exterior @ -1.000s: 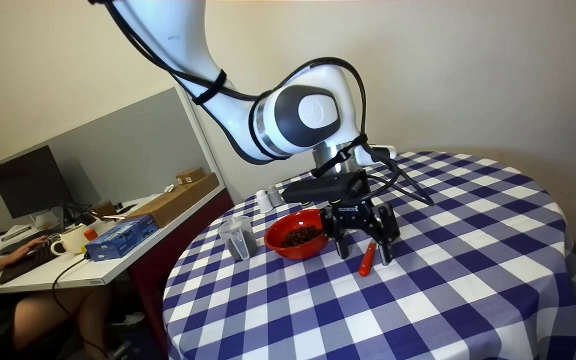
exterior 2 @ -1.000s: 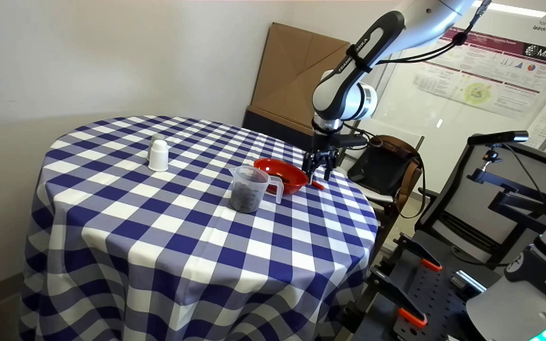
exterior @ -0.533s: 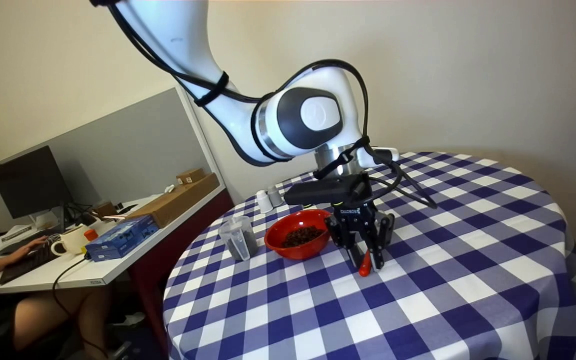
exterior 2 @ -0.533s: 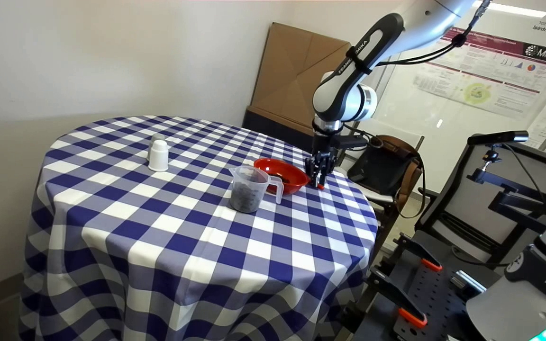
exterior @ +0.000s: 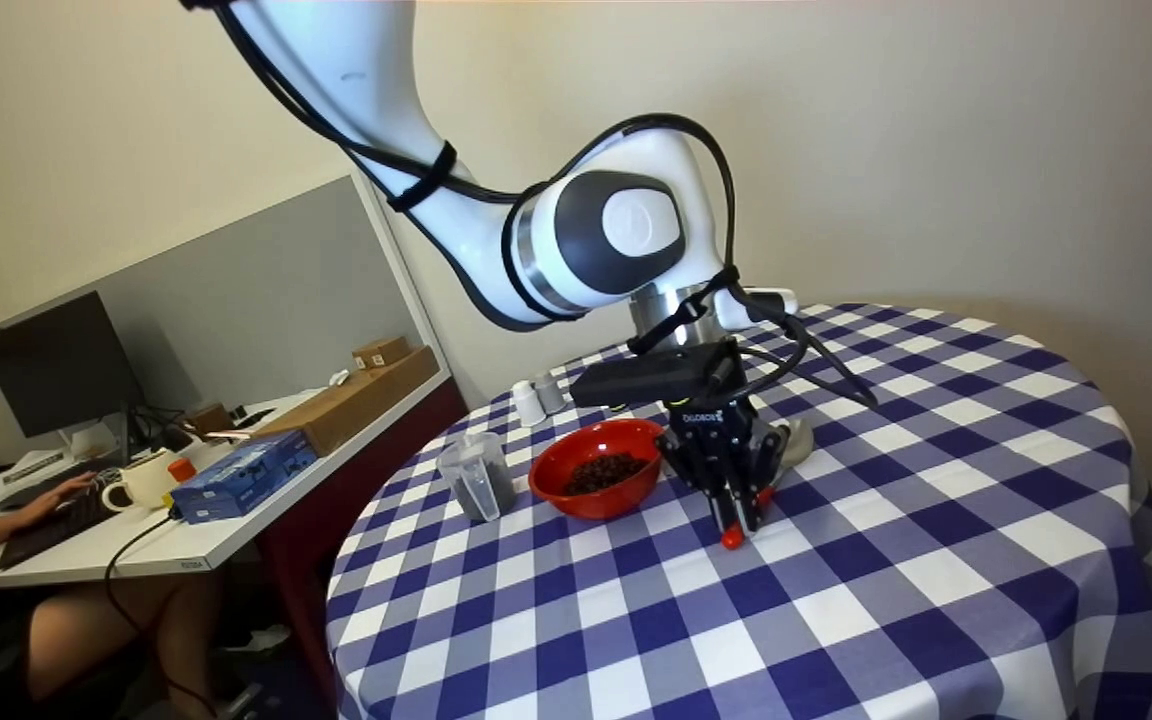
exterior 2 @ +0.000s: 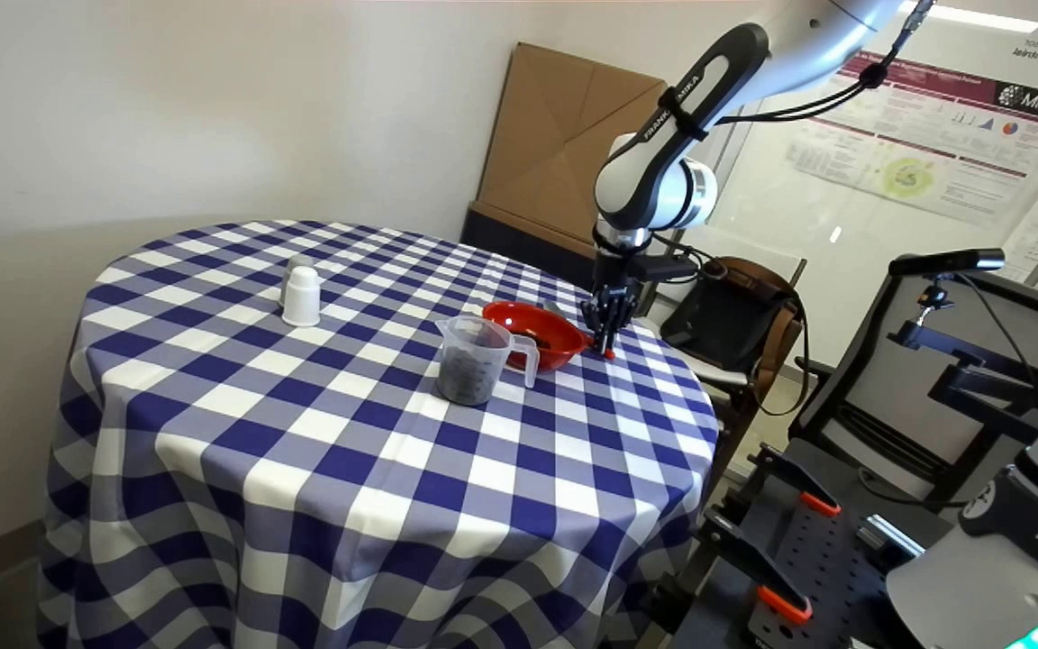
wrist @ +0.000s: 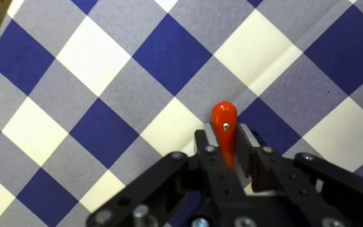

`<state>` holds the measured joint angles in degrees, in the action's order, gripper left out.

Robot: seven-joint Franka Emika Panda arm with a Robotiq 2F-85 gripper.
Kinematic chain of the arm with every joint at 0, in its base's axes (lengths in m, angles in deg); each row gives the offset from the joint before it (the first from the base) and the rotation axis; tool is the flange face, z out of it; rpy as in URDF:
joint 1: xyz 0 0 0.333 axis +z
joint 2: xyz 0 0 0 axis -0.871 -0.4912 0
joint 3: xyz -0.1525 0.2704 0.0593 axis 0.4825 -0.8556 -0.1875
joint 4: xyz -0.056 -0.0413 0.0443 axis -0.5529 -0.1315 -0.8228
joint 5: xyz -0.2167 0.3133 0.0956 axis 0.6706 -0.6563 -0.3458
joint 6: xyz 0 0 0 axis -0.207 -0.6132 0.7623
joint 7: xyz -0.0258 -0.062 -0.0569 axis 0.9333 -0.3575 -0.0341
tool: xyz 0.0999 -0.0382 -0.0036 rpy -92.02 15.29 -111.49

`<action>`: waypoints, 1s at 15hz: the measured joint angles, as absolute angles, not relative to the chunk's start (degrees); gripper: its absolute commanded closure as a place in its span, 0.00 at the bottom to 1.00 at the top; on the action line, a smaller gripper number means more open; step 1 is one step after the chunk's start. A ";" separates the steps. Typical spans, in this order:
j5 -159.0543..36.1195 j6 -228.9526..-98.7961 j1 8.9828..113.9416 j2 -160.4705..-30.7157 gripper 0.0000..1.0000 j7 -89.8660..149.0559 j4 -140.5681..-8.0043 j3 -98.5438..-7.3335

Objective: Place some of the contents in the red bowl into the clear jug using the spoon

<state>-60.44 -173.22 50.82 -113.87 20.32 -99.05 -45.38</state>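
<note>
My gripper (wrist: 227, 138) is shut on the orange-red handle of the spoon (wrist: 225, 115), close to its rounded end. The spoon's pale head (exterior: 798, 443) shows behind the gripper in an exterior view; whether it touches the cloth I cannot tell. Beside the gripper stands the red bowl (exterior: 558, 465), with the dark brown contents (exterior: 604, 472) heaped inside. In both exterior views the clear jug (exterior 2: 469, 361) stands upright on the far side of the bowl from the gripper, its handle pointing bowlward and its lower half looking dark grey. Neither bowl nor jug shows in the wrist view.
A white shaker (exterior 2: 302, 296) and a grey one (exterior: 549, 392) stand together past the jug on the checked tablecloth (exterior: 836, 640). The round table's edge is near the gripper in an exterior view. A desk with a blue box (exterior: 246, 475) adjoins the scene.
The jaws have come together from wide apart onto the spoon handle. The spoon has swung, so its pale head now shows beside the gripper. Bowl and jug have stayed put.
</note>
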 measured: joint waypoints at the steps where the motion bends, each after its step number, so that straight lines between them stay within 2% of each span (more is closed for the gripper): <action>1: -60.44 -173.40 50.82 -113.87 0.95 20.32 -99.05 -45.41; 8: -61.16 -175.91 50.71 -112.42 0.95 20.32 -99.25 -47.14; 15: -62.73 -176.88 50.89 -104.23 0.95 20.35 -101.15 -48.68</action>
<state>-62.73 -176.88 50.89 -104.23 20.35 -101.15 -48.68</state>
